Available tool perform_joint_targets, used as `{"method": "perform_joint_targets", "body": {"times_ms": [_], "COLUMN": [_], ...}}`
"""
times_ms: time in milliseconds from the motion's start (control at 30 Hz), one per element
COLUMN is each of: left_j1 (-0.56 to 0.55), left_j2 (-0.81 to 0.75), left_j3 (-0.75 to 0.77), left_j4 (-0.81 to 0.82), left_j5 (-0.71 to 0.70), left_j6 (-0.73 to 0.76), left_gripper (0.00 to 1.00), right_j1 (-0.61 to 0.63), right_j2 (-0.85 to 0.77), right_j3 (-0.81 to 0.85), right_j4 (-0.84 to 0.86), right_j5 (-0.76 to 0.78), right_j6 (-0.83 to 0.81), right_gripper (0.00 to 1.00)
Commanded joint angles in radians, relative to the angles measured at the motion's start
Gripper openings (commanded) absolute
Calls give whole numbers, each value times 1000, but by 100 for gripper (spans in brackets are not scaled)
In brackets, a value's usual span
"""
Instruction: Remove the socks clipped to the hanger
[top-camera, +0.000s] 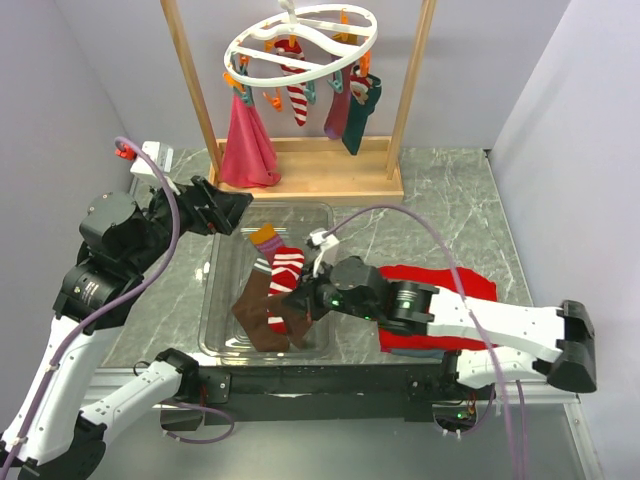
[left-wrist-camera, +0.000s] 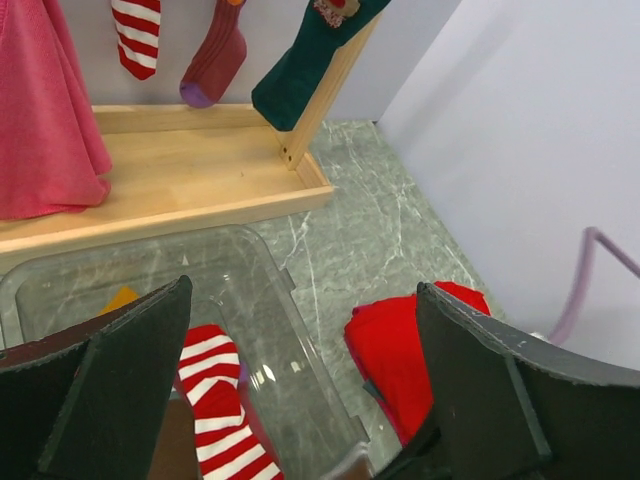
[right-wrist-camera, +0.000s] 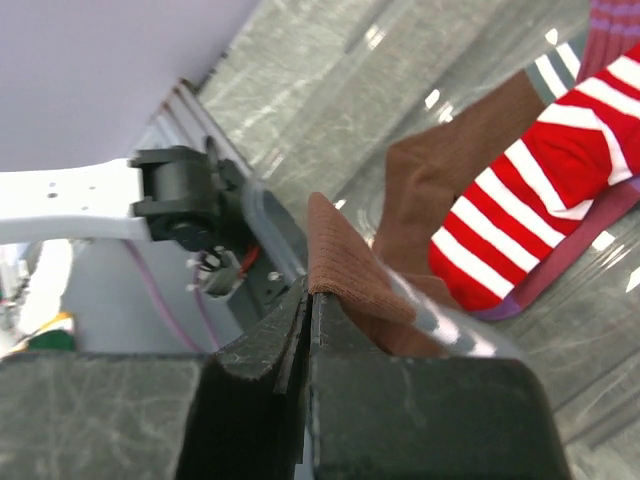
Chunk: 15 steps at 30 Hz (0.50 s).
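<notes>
A white ring hanger (top-camera: 300, 45) hangs on a wooden frame. A red-and-white striped sock (top-camera: 298, 103), a maroon sock (top-camera: 337, 115) and a dark teal sock (top-camera: 360, 120) are clipped to it. In the clear bin (top-camera: 215, 300) lie a brown sock (top-camera: 258, 308), a striped sock (top-camera: 285, 272) and a purple sock with an orange cuff (top-camera: 265, 238). My right gripper (top-camera: 298, 300) is shut on an edge of the brown sock (right-wrist-camera: 350, 270), low over the bin. My left gripper (top-camera: 225, 210) is open and empty above the bin's far left corner.
A large pink cloth (top-camera: 245, 145) hangs at the hanger's left. The wooden base (left-wrist-camera: 170, 180) stands behind the bin. A red folded cloth (top-camera: 440, 290) lies right of the bin, under my right arm. Walls close in on both sides.
</notes>
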Motion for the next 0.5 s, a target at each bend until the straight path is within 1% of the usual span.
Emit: {"method": "perform_joint_targets", "body": {"times_ms": [0,33,100,133,200,233,267,300,333,367,400,433,467], "left_j1": [-1,-1,-1,-1,-1,-1,-1,-1,-1,-1,-1,-1,-1], "left_j2": [-12,-12,-11,-11,-12,-12,-14,-14,-15,-18,-21,-23,-29], "left_j3": [13,14,23,25,20,19,14,16,16,17,22,23,28], "left_j4": [-4,-8,-15,-18,-17,-17,-17,-18,-21,-27,-31,-34,-44], "left_j5": [-11,-17,-19,-22,-20,-20,-17,-17,-16,-20,-22,-20,-19], "left_j6": [28,31,39,41,41,41,36,36,35,33,31,33,30], "left_gripper": [98,98,98,98,98,98,98,98,98,97,97,97,97], "right_j1": [-9,-15,-40,-46,-83,-95,-101,-109,-112,-118,-127,-141,-144], "right_j2": [86,147,221,305,410,527,587,646,757,811,864,952,984], "right_j3": [5,27,108,143,290,359,495,560,626,753,815,874,943], "right_j4": [106,86,69,40,-13,-105,-148,-179,-245,-277,-309,-375,-385], "right_j5": [90,144,184,208,276,296,364,407,435,458,481,482,474], "right_j6": [-43,-51,-91,-100,-103,-106,-124,-141,-158,-169,-190,-198,-239], "right_gripper": [0,0,0,0,0,0,0,0,0,0,0,0,2]}}
